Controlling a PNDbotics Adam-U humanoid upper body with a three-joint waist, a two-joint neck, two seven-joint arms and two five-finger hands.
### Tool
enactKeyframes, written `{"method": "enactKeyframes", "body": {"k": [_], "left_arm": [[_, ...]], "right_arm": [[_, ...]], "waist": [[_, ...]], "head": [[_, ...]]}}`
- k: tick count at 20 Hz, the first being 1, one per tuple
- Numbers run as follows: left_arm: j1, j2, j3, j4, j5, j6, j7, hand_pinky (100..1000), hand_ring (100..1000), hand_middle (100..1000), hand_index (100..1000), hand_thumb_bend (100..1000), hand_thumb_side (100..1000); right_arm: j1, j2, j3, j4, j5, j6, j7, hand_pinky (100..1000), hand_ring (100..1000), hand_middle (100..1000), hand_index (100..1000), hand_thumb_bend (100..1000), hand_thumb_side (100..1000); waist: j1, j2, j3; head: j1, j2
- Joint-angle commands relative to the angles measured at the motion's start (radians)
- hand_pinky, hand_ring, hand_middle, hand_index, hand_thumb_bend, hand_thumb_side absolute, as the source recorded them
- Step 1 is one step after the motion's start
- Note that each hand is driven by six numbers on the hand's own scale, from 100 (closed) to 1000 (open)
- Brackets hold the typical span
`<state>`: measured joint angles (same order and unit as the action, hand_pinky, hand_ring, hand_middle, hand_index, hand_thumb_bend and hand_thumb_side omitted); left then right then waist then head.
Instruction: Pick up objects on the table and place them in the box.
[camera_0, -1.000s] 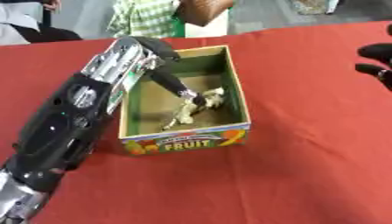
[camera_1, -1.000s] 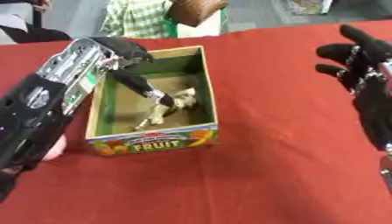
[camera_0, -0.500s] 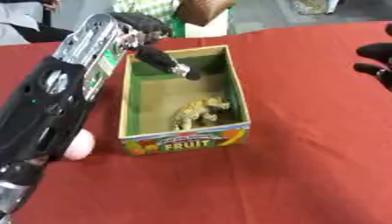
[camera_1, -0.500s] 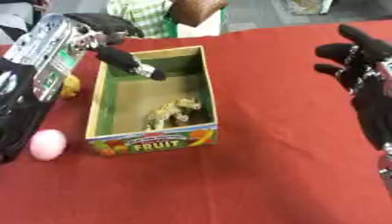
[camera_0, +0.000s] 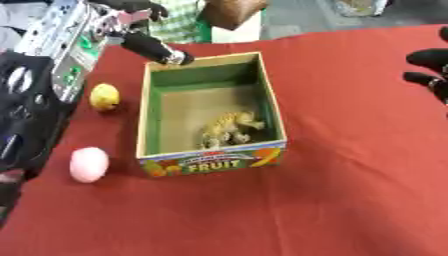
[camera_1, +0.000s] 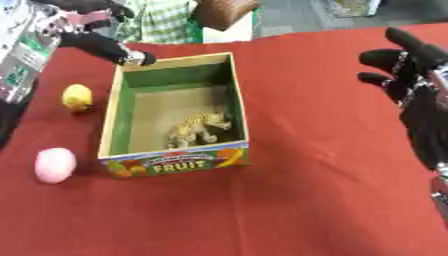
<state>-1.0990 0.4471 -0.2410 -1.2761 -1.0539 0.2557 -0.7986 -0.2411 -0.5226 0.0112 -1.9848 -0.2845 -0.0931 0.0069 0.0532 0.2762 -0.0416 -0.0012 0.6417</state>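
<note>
Your left hand (camera_0: 131, 27) has pulled back from the box (camera_0: 273, 112), fingers relaxed and empty, leaving the toy animal (camera_0: 229, 127) inside. The yellow ball (camera_0: 104, 96) and pink egg (camera_0: 89, 164), left of the box, remain; your right hand (camera_1: 411, 75) idles open.

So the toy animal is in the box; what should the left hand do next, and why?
Probably bring the left hand down to the yellow object, the nearer of the two things outside the box. The toy animal lies inside, while the yellow object and the pink ball sit on the red cloth on the box's left. The hand hovers empty near the box's far left corner.
</note>
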Motion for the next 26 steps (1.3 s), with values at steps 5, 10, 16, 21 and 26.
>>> {"method": "enactKeyframes", "body": {"k": [5, 10, 16, 21, 26], "left_arm": [[0.061, 0.17, 0.0, -0.091, 0.135, 0.003, -0.027, 703, 873, 889, 1000, 609, 747], [0.146, 0.269, -0.015, -0.228, 0.247, 0.026, -0.079, 702, 871, 888, 1000, 675, 754], [0.264, 0.388, -0.05, -0.409, 0.334, 0.051, -0.108, 705, 880, 915, 1000, 800, 732], [0.349, 0.455, -0.057, -0.506, 0.392, 0.085, -0.108, 700, 873, 894, 1000, 748, 688], [0.424, 0.504, -0.059, -0.577, 0.42, 0.101, -0.108, 702, 874, 891, 1000, 700, 627]], "right_arm": [[0.0, -0.022, -0.017, -0.015, 0.008, 0.001, -0.01, 838, 880, 737, 964, 100, 1000], [0.001, -0.025, -0.018, -0.015, 0.012, 0.001, -0.013, 838, 880, 737, 963, 100, 1000], [-0.002, -0.027, -0.02, -0.015, 0.015, -0.001, -0.016, 838, 880, 736, 963, 100, 1000], [-0.006, -0.027, -0.021, -0.015, 0.014, -0.003, -0.017, 838, 880, 736, 962, 100, 1000], [-0.008, -0.026, -0.021, -0.015, 0.013, -0.004, -0.018, 838, 880, 736, 962, 100, 1000]], "waist": [[0.004, -0.02, 0.009], [0.009, -0.017, 0.014], [0.009, -0.011, 0.011], [0.005, -0.01, 0.009], [0.003, -0.008, 0.008]], "head": [[-0.011, -0.004], [-0.016, -0.008], [-0.017, -0.012], [-0.016, -0.015], [-0.014, -0.018]]}}
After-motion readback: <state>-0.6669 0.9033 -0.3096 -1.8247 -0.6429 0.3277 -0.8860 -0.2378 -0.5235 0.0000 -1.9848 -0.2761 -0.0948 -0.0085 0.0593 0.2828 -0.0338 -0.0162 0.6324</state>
